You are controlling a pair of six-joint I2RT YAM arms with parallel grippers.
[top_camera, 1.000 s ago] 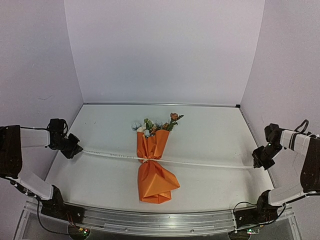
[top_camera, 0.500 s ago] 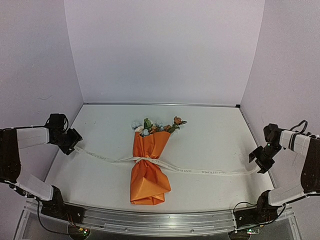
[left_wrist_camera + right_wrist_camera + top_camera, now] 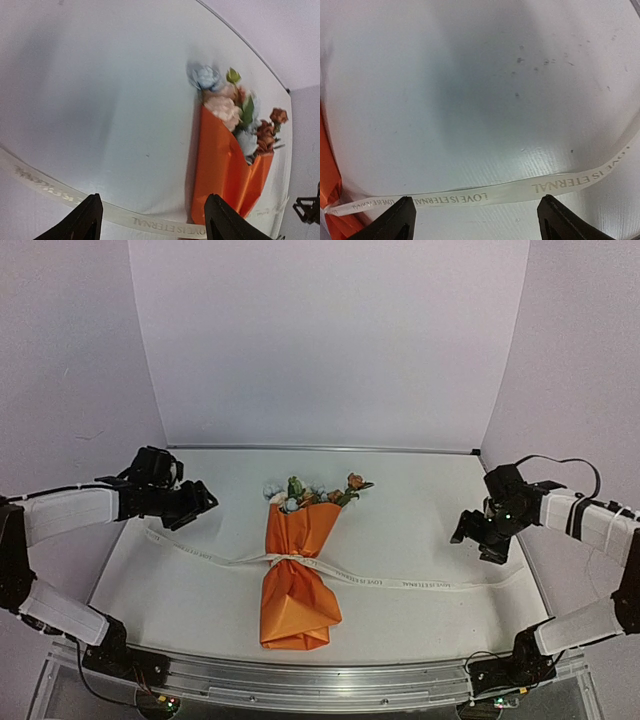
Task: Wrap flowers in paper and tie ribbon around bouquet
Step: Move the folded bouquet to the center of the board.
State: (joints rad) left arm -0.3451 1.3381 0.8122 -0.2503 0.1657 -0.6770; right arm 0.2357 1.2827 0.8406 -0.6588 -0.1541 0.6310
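Observation:
The bouquet (image 3: 298,580) lies on the white table, a cone of orange paper (image 3: 225,170) with the flowers (image 3: 315,492) sticking out of its far, wide end. The white ribbon (image 3: 420,583) is tied around its waist, and both ends lie slack on the table, reaching left and right. My left gripper (image 3: 193,507) hovers open to the left of the flowers, holding nothing. In the left wrist view the ribbon (image 3: 125,217) crosses between its open fingers (image 3: 152,197). My right gripper (image 3: 478,543) hangs open above the ribbon's right stretch (image 3: 485,196), empty.
Lavender walls close in the table on the left, back and right. A metal rail (image 3: 320,675) runs along the near edge between the arm bases. The ribbon's right end (image 3: 520,575) lies near the right wall.
Both grippers have opened and let go of the ribbon ends, which dropped slack onto the table. Both arms have since swung inward towards the bouquet. The bouquet shifted slightly left.

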